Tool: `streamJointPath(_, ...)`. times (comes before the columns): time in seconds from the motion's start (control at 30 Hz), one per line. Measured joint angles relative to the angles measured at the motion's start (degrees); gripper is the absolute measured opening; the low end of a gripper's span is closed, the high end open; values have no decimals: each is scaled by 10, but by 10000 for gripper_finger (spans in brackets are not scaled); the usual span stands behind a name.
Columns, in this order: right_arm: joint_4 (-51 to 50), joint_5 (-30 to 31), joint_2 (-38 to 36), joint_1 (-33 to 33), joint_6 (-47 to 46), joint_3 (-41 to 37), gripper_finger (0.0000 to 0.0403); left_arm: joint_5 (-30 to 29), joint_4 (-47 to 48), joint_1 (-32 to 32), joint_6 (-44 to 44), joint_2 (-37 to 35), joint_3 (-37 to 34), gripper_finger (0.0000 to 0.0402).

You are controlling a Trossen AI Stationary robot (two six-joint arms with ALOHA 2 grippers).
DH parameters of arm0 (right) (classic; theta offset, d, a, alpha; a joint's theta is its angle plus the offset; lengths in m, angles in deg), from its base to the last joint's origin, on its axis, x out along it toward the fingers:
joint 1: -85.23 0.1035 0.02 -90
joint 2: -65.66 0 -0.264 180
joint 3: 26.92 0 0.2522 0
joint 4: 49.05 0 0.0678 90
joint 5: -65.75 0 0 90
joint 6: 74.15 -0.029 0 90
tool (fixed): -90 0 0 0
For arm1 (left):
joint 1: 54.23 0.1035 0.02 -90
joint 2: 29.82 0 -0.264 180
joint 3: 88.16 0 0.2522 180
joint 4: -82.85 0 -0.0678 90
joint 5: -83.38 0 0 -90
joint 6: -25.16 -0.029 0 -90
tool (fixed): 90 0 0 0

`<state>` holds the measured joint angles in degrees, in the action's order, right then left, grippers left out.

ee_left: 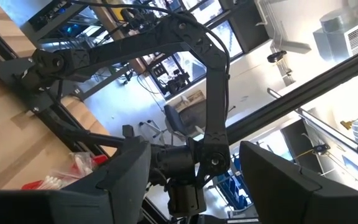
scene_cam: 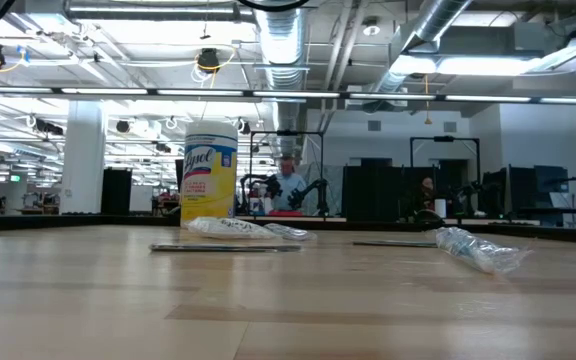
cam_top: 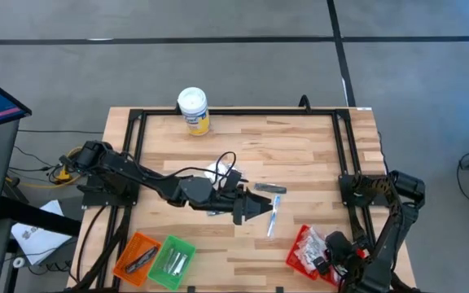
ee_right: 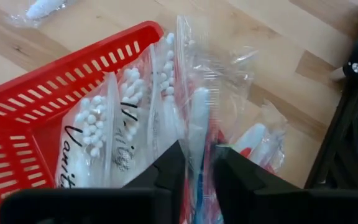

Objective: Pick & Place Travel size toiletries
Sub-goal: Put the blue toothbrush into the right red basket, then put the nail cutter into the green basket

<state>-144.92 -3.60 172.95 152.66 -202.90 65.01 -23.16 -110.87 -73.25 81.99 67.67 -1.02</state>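
Note:
Travel size toiletries lie loose mid-table: a clear-wrapped stick (cam_top: 273, 218), a silvery stick (cam_top: 270, 188) and a white sachet (cam_top: 215, 171). Clear packets of white swabs (ee_right: 98, 124) stand in the red basket (ee_right: 73, 68) at the near right. My right gripper (ee_right: 199, 158) points steeply down into that basket (cam_top: 293, 259), its fingers close about a clear-wrapped packet (ee_right: 197, 106). My left gripper (cam_top: 269, 205) hangs level over the table's middle, open, with nothing between its fingers (ee_left: 129, 168). My right gripper has the clear-wrapped packet's upper part (ee_right: 199, 134) between its two fingers, which stand only a narrow gap apart. The fingers come from above, slanting down. The packet stands upright among the other packets in the red basket; its lower end is hidden by them.
A white-lidded yellow canister (cam_top: 194, 110) stands at the far edge. An orange basket (cam_top: 137, 256) and a green basket (cam_top: 174, 260) sit at the near left, each with items inside. A black frame (cam_top: 234, 112) borders the table. Bare wood lies between the canister and the loose items.

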Motion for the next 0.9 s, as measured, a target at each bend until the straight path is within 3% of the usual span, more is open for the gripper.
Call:
streamJointPath(0.23, -14, -10, 0, 0, -1, 3, 125, 0, 0, 3, 0, 0, 0, 241)
streamJointPath(0.4, -83, -11, -7, 0, 2, 47, 135, -2, 0, 3, -10, 0, 0, 241)
streamJointPath(0.73, -79, 19, -133, -19, 40, 50, 89, -11, 0, 3, -26, 0, 0, 241)
streamJointPath(0.9, -2, 18, -205, -40, 163, 50, 44, -11, 0, 3, -35, 0, 0, 241)
